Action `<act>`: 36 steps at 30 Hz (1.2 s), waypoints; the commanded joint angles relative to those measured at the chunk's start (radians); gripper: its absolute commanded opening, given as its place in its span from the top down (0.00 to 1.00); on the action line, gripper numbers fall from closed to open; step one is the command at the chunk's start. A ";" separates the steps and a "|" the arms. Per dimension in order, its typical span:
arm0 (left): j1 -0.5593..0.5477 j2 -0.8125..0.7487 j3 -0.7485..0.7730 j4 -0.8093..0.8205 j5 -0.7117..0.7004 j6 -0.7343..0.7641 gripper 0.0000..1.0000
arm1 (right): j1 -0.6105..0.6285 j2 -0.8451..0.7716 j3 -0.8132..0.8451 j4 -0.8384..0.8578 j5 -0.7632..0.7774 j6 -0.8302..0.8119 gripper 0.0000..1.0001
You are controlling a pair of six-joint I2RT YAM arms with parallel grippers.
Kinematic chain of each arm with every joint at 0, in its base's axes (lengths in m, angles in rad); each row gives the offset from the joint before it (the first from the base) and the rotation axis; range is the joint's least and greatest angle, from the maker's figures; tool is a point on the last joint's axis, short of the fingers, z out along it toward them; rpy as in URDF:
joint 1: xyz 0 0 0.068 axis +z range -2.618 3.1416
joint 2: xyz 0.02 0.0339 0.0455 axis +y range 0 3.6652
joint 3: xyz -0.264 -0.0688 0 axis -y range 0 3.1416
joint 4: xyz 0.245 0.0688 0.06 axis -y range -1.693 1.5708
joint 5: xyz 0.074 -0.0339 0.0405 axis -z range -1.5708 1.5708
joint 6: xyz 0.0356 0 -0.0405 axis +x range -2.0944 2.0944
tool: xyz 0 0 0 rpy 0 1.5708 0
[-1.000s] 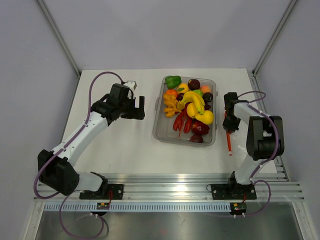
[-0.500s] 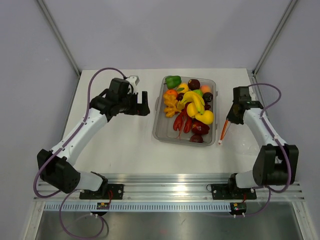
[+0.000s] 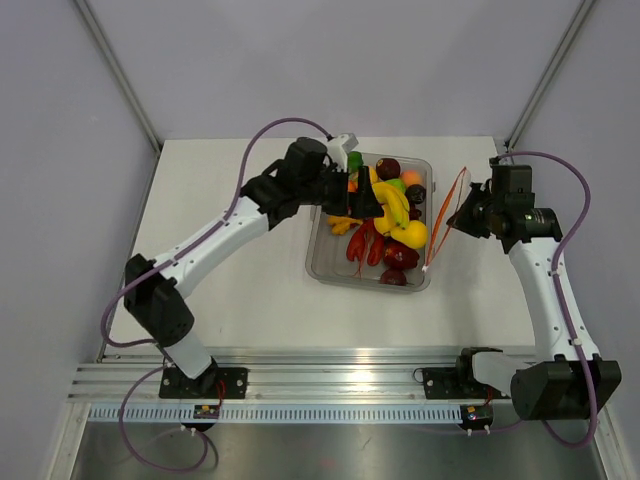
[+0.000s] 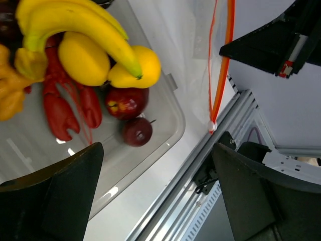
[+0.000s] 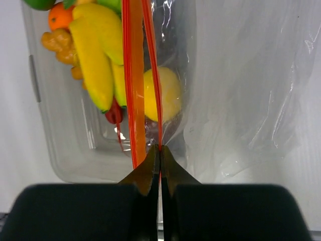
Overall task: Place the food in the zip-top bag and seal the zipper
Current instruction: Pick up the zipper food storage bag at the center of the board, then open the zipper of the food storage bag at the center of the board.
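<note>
At the bottom of the right wrist view, the right gripper (image 5: 159, 149) has its two fingers pinched fully together on the zipper (image 5: 131, 75), partway along the orange-red strip. Above the pinch the strip's two lips run up the frame and part a little, so we judge the mouth to be slightly open rather than sealed. The clear film of the zip-top bag (image 5: 241, 90) hangs slack at the right of the frame.

Further out, in the top view, the strip slants from lower left to upper right just beside the right wall of the tray (image 3: 318, 262). All the food (image 3: 390, 225) lies in the tray, none in the bag.

Farthest, the left gripper (image 3: 358, 192) hovers over the upper left of the pile, fingers spread wide and holding nothing. Its wrist view shows the bananas (image 4: 75, 25) and the lobster (image 4: 60, 108) at upper left.

We judge the left arm the nearer one to the food. Each piece must travel rightward across the tray to the bag's mouth, whose long axis runs alongside the tray's right wall.
</note>
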 commanded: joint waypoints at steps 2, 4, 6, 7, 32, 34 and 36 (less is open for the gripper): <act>-0.054 0.106 0.112 0.117 0.047 -0.078 0.09 | -0.001 -0.039 0.064 -0.059 -0.174 0.005 1.00; -0.073 0.156 0.129 0.155 0.056 -0.104 0.10 | -0.001 -0.051 0.068 -0.082 -0.194 0.005 1.00; -0.090 0.188 0.171 0.169 0.058 -0.110 0.11 | -0.002 -0.064 0.070 -0.104 -0.222 0.006 1.00; -0.114 0.224 0.186 0.171 0.058 -0.105 0.12 | -0.002 -0.067 0.068 -0.108 -0.234 0.008 1.00; -0.173 0.426 0.306 0.118 0.010 -0.118 1.00 | -0.001 -0.157 0.031 -0.265 0.097 -0.047 1.00; -0.157 0.399 0.272 0.135 0.007 -0.125 1.00 | -0.002 -0.168 0.056 -0.276 0.146 -0.047 1.00; -0.151 0.393 0.252 0.140 0.006 -0.121 1.00 | -0.001 -0.174 0.090 -0.285 0.187 -0.030 1.00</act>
